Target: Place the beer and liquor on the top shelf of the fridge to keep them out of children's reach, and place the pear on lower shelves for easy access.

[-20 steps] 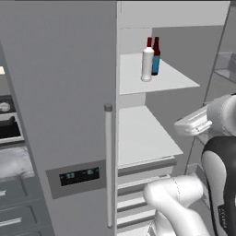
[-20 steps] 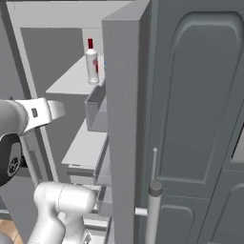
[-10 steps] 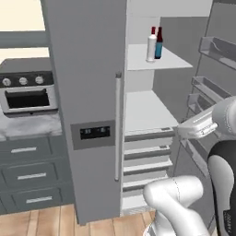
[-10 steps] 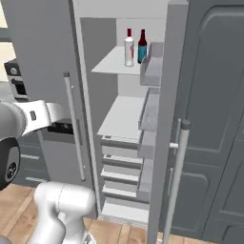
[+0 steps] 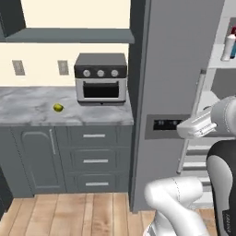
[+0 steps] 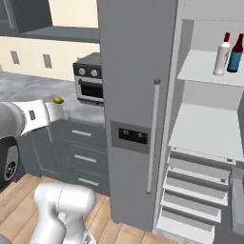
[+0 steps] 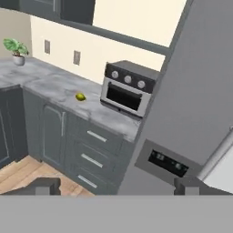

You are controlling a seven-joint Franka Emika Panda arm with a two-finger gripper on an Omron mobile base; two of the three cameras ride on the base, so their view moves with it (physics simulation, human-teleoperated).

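A rendered home kitchen: a tall grey fridge [image 6: 136, 95] with a bar handle and white shelves stands open beside a grey marble tabletop [image 5: 32, 113] carrying a toaster oven [image 5: 101, 77]. Dark grey base cabinets with 3 drawers [image 5: 96, 160] sit below, wall outlets [image 5: 18, 67] behind, wood plank floor [image 5: 69, 216] underneath, a potted plant [image 7: 16, 49] at the far end.

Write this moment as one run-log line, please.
beer, liquor: top shelf | pear: counter | end effector: open, empty
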